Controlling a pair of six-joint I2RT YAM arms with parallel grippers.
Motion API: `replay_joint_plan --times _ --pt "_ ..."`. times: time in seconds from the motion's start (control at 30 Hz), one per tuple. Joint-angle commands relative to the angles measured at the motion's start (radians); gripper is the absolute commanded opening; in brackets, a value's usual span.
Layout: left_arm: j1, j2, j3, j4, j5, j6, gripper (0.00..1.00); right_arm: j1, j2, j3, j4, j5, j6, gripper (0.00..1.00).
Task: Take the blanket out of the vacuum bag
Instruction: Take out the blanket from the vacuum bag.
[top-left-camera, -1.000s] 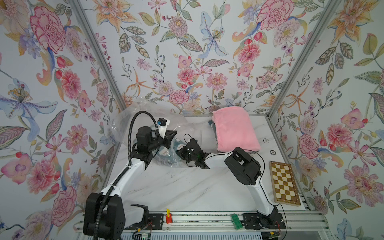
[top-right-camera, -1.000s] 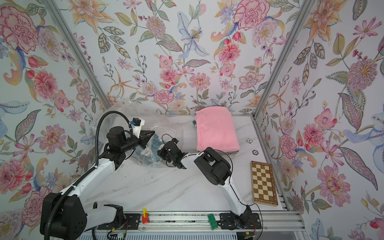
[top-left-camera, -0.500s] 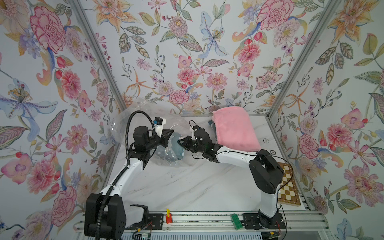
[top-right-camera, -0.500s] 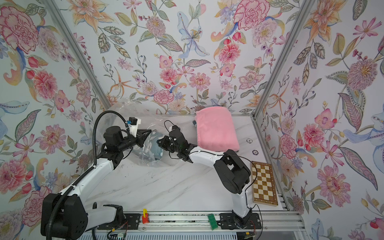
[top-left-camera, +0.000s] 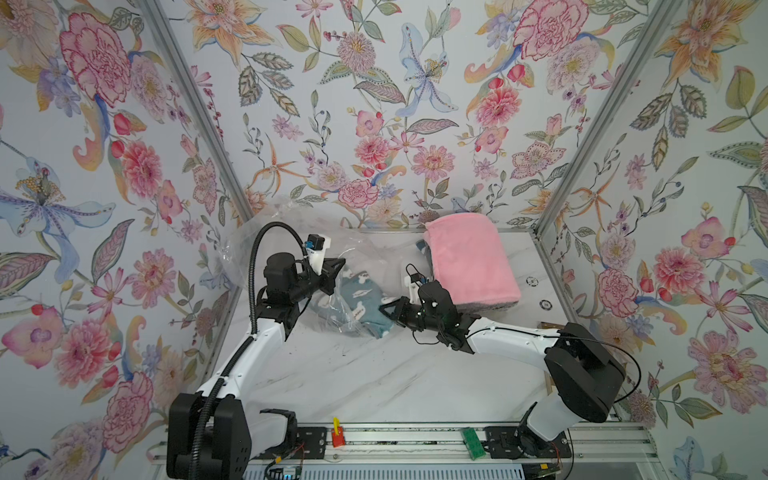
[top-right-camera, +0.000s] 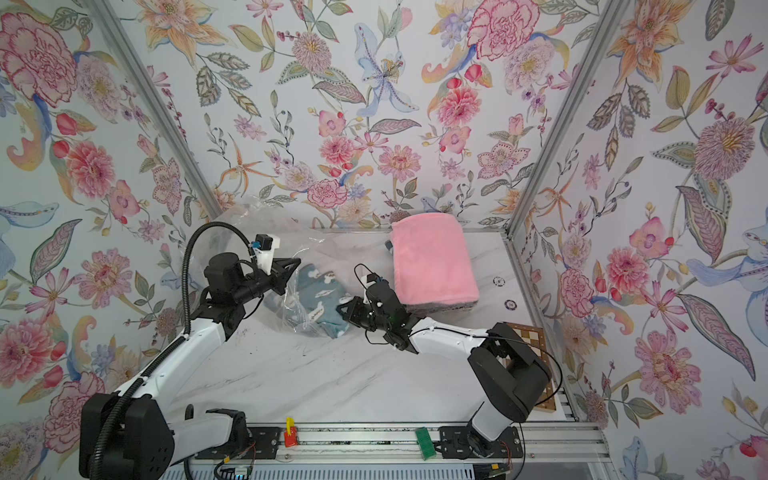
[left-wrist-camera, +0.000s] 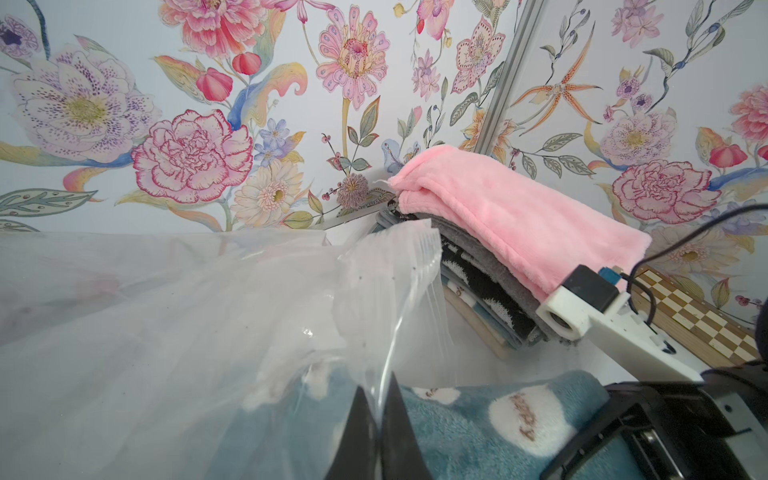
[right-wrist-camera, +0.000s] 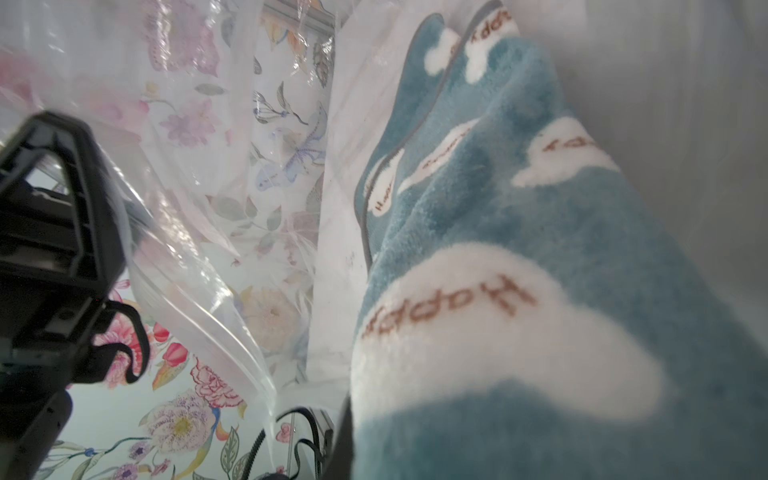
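Btm of frame in both top views: metal rail w/ a red clip and a green piece. Above it, the marble tabletop. Chessboard at right, partly behind the right arm. The left arm reaches in from lower left.

Mid-frame: left jaws are together, pinching the vacuum bag film; this is plain in the left wrist view. Right jaws are together on the lower-right corner of the teal cloud-print blanket.

The blanket lies at centre between the two arms. Its left part is under plastic and its right end is out past the bag's zip edge. The rest of the bag rises toward upper left, by the wall.

Back right: a folded stack topped w/ a pink blanket.
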Motion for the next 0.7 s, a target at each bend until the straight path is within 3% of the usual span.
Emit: replay_joint_plan --times 0.0,0.23,0.47,0.6,0.67 --pt "0.009 -0.023 -0.018 0.010 -0.013 0.017 0.00 0.008 -0.044 -0.096 0.078 0.038 0.020 0.00" --pt "0.008 -0.014 -0.016 0.014 -0.004 0.011 0.00 -0.016 -0.002 -0.170 0.184 0.051 0.030 0.00" --pt "0.009 -0.014 -0.018 0.020 0.002 0.005 0.00 -0.001 0.097 -0.163 0.299 0.023 0.063 0.27" --pt "0.008 -0.009 -0.018 0.026 0.007 0.000 0.00 0.023 0.135 -0.154 0.316 0.026 0.080 0.56" --pt "0.008 -0.008 -0.018 0.029 0.011 -0.003 0.00 0.039 0.151 -0.153 0.330 0.039 0.089 0.60"
